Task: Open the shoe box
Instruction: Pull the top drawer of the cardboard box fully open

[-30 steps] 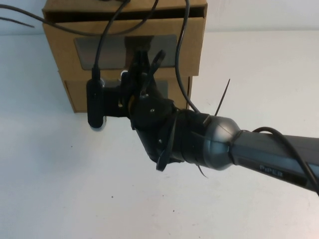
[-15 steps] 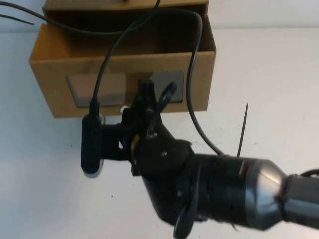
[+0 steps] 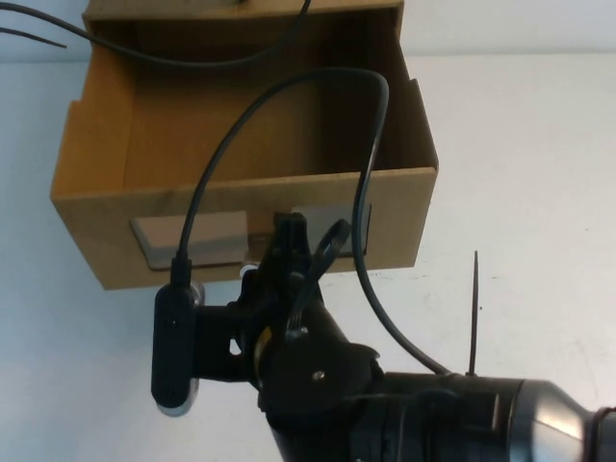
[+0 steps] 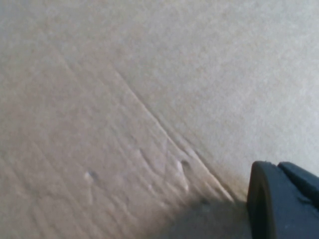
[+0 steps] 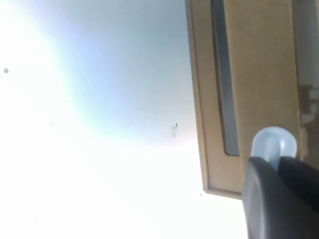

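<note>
High view: the shoe box (image 3: 221,125) on the tabletop (image 3: 520,144) is partly open, its interior showing. The right hand (image 3: 310,233), closed tight, sits at its front panel (image 3: 106,241). The left hand (image 4: 284,199) is close against its cardboard, and I cannot tell its state. Next, likely widen the opening steadily.

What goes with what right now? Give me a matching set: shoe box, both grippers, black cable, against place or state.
Things
1. shoe box
2. right gripper
3. left gripper
4. black cable

Place or state
A. shut, at the box's windowed front
B. close up to plain cardboard, shown only by the left wrist view
C. open, brown inside showing
D. arches over the box's front edge

Pairs: 1-C, 2-A, 3-B, 4-D
</note>
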